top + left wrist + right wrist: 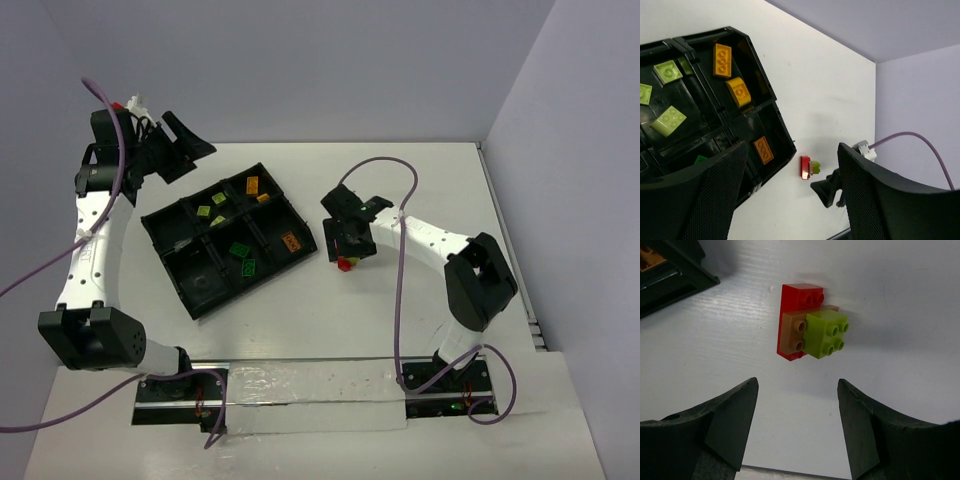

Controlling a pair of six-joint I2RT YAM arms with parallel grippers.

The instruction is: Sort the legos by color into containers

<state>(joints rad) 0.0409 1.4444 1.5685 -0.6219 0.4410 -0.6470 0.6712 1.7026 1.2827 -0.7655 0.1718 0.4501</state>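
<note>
The red, tan and yellow-green cluster (810,327) lies on the tabletop (400,330) right of the tray (168,265), unsorted. The right claw (797,390) is held spread and empty just above it, apparently lined up for a grasp. The left claw (792,150), spread and empty, is parked upper left.

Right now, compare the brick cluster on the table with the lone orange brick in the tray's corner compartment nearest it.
The cluster is three stacked bricks, red, tan-orange and yellow-green; the orange brick is single and one colour. The cluster lies on the bare table outside the tray, below the open right gripper; the orange brick sits inside the tray. Both are studded and unheld.
</note>
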